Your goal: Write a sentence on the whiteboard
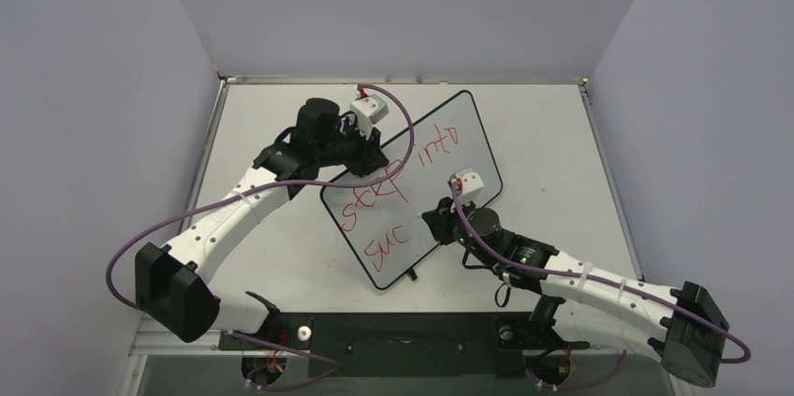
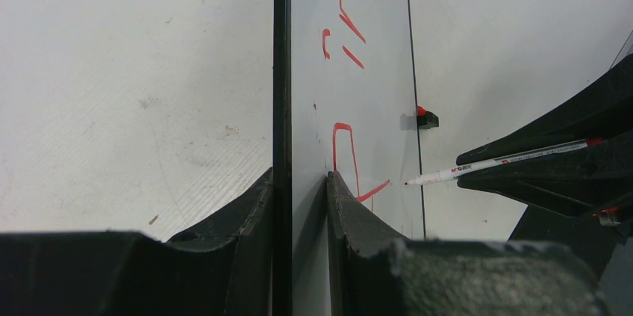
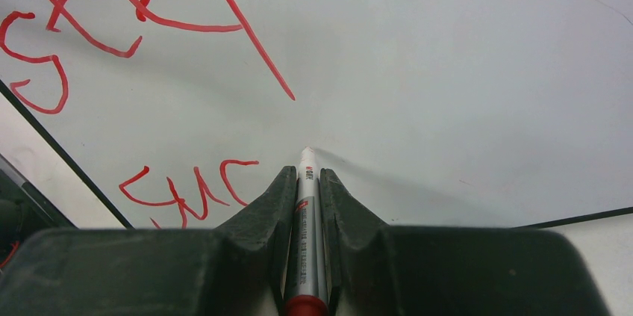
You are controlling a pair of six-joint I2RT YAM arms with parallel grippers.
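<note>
Writing on the whiteboard [image 1: 412, 204] with two arms, the red sentence [image 1: 384, 195] only partly done.
On the grey table [image 1: 562, 153] the board lies slanted between both arms; it looks stiff, light and smooth, so I think it slides easily under pen pressure, and its black frame is the good place to hold. The left gripper [image 2: 298, 178] clamps that frame edge, jaws narrow. The right gripper [image 3: 304, 174] is closed tight on a thin marker [image 3: 307, 219], its tip at the board after "suc"; touching or not, I cannot tell. The slim barrel may twist if pressed hard.
</note>
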